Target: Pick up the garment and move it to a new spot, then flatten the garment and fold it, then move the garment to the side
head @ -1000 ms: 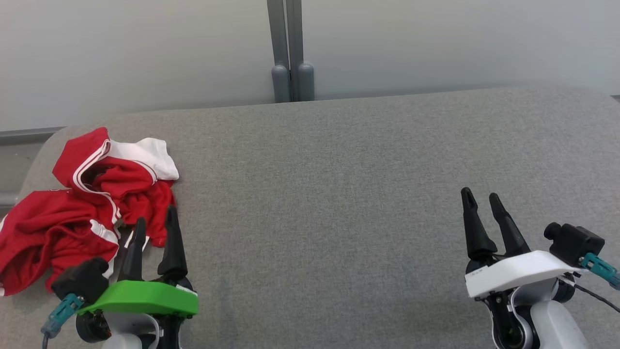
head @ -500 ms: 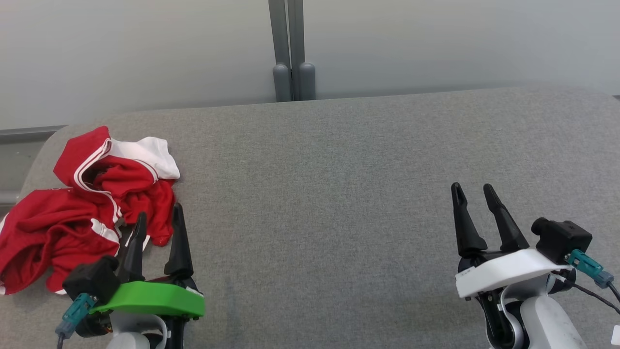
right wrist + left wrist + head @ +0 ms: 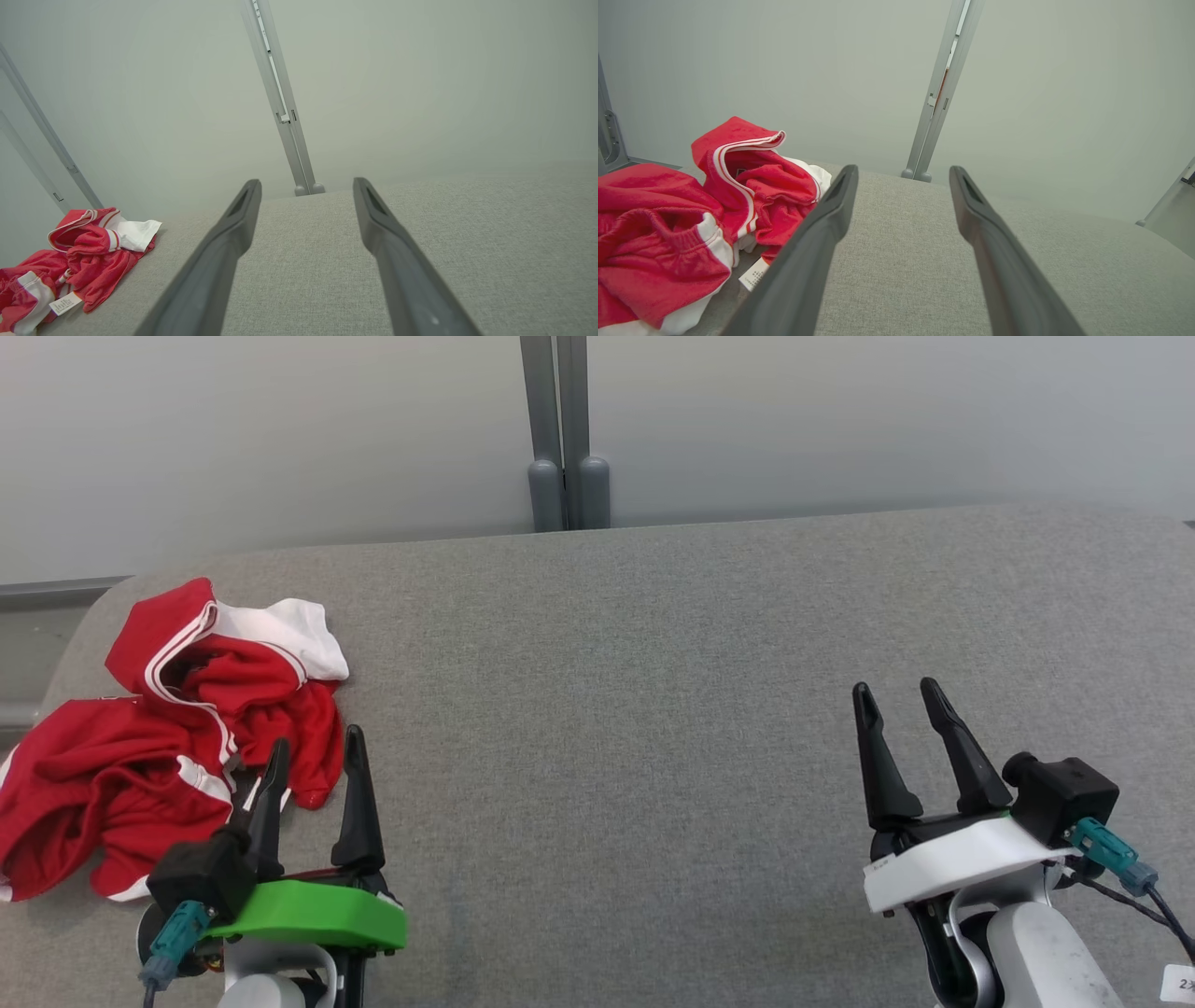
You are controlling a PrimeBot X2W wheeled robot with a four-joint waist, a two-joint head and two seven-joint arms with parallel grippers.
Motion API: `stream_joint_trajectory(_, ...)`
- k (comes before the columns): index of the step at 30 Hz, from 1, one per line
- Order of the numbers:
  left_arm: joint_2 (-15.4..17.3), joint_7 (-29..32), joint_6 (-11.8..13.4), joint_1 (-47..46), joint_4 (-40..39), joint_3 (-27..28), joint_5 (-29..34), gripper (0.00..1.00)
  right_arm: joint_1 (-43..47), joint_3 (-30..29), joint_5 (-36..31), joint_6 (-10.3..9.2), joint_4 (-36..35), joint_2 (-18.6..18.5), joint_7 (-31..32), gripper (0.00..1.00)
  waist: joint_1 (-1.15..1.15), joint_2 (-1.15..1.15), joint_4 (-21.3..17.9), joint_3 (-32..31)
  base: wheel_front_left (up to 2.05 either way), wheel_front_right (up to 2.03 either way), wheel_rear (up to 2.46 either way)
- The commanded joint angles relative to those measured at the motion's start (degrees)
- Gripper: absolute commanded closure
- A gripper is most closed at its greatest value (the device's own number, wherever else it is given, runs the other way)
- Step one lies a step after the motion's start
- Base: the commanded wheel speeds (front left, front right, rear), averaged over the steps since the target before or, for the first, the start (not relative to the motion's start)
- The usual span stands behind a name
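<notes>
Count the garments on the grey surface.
1: the red-and-white garment lies crumpled at the left end of the grey surface, just ahead of the left gripper. The heap could hide a second piece.

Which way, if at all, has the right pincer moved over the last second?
Yes. The right pincer has slid forward and leftward, closer to the grey post at the back, its jaws open and empty.

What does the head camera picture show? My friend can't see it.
A crumpled red and white garment lies at the left end of a grey padded surface. The robot's open left gripper sits just beside it, and the open right gripper is far off on the right. Both are empty.
</notes>
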Motion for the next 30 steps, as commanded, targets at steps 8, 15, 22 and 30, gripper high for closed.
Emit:
stream_joint_trajectory(8,0.50,-1.30,0.52,-0.76,-0.79,-0.66,4.00,0.00,-1.17,0.59,-4.01,0.03,-0.88,-0.25,-1.36,0.00,0.00,0.00,0.04,0.12,0.00,0.00,0.00)
stream_joint_trajectory(15,0.51,-2.10,0.57,-0.78,-0.90,-0.94,6.67,0.00,-1.25,0.78,-6.75,0.04,-0.98,-0.24,-2.22,0.00,0.00,0.00,0.08,0.29,0.00,0.00,0.00)
stream_joint_trajectory(22,0.52,-2.79,0.60,-0.94,-0.92,-1.24,9.13,0.00,-1.49,0.91,-9.19,0.04,-1.09,-0.25,-2.77,0.00,0.00,0.00,0.12,0.88,0.00,0.00,0.00)
stream_joint_trajectory(30,0.55,-3.66,0.72,-1.15,-1.02,-1.59,11.90,0.00,-1.65,1.37,-11.74,0.04,-1.20,-0.26,-3.61,0.00,0.00,0.00,0.11,1.31,0.00,0.00,0.00)
